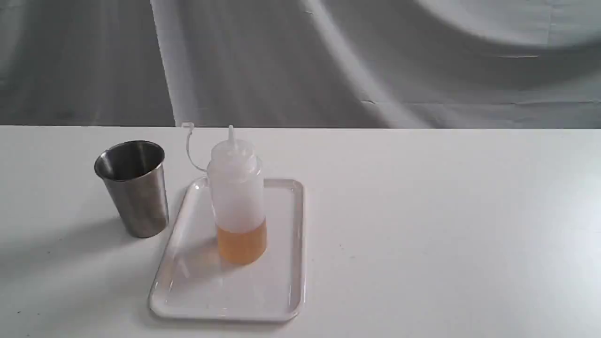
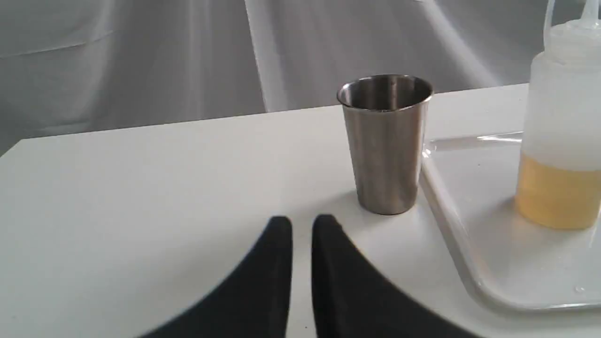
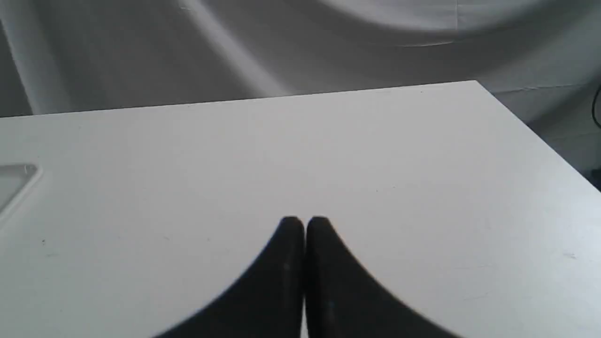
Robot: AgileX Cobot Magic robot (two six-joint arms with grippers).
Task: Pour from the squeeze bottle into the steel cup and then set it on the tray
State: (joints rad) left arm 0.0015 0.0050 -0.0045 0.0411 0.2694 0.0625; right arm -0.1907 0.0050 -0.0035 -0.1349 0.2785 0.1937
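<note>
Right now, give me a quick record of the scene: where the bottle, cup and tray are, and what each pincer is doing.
squeeze bottle: upright on the tray, amber liquid in its lower part, cap off the nozzle
steel cup: upright on the table, beside the tray
tray: flat on the table
left pincer: nearly shut, empty, short of the cup
right pincer: shut, empty, over bare table

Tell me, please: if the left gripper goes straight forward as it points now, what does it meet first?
Probably nothing: the left gripper points just beside the steel cup, so it may brush or pass it; depth is unclear. Beyond lies only bare table.
</note>
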